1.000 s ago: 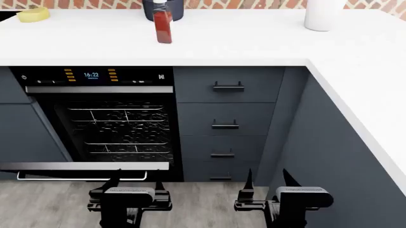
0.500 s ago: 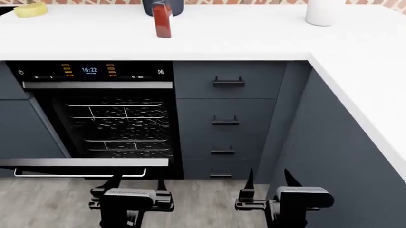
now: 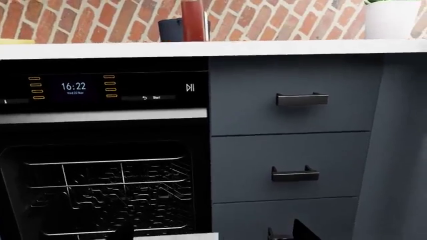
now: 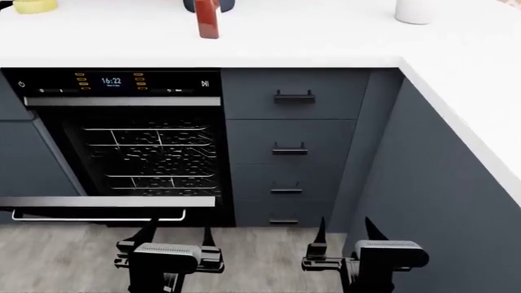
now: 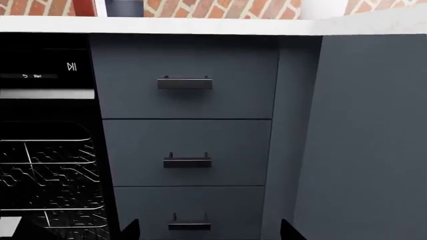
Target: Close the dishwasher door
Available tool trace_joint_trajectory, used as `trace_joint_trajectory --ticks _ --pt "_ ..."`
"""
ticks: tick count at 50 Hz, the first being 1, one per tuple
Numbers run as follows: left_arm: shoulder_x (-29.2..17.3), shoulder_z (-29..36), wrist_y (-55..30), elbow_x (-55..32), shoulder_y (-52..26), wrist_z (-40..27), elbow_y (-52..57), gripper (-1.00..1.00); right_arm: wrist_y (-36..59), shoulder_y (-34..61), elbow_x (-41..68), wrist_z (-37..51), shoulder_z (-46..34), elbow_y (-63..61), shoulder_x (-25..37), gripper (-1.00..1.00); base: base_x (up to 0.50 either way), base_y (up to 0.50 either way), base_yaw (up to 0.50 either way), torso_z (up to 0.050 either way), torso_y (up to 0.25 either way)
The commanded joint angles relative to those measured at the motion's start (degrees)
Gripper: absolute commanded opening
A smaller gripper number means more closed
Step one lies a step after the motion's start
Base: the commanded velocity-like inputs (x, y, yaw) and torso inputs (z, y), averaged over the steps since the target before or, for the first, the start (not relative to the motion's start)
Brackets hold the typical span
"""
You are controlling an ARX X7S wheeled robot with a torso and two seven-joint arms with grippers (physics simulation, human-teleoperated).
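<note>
We note the dishwasher door hanging fully down, its silver bar handle just ahead of our left gripper, presumably staged to lift it. Both left and right gripper jaws are spread, holding nothing. The dishwasher holds wire racks, apparently unloaded.

The door runs off the head view's left edge, and only its edge strip and bar handle show; its flat panel faces away. In the left wrist view just 1 corner of it shows. The left gripper covers part of the handle. Both arms are cut by the bottom edge. The bottle, the yellow thing and the white pot are cropped at the top. The small print under the clock is unreadable in the head view.
</note>
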Motion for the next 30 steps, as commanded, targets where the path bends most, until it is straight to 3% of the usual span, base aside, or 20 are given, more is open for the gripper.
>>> trace_joint_trajectory --ticks 1,30 --pt "-0.72 0.81 0.13 -0.41 -0.14 -0.78 0.09 1.00 0.14 0.09 0.61 0.92 -0.82 -0.28 0.76 1.00 0.00 0.00 0.00 -0.050 0.000" --pt "-1.68 1.18 -1.74 -5.06 1.32 -1.85 3.24 1.00 0.68 -1.35 1.72 2.70 -2.55 -2.89 2.45 1.00 0.00 0.00 0.00 -0.050 0.000"
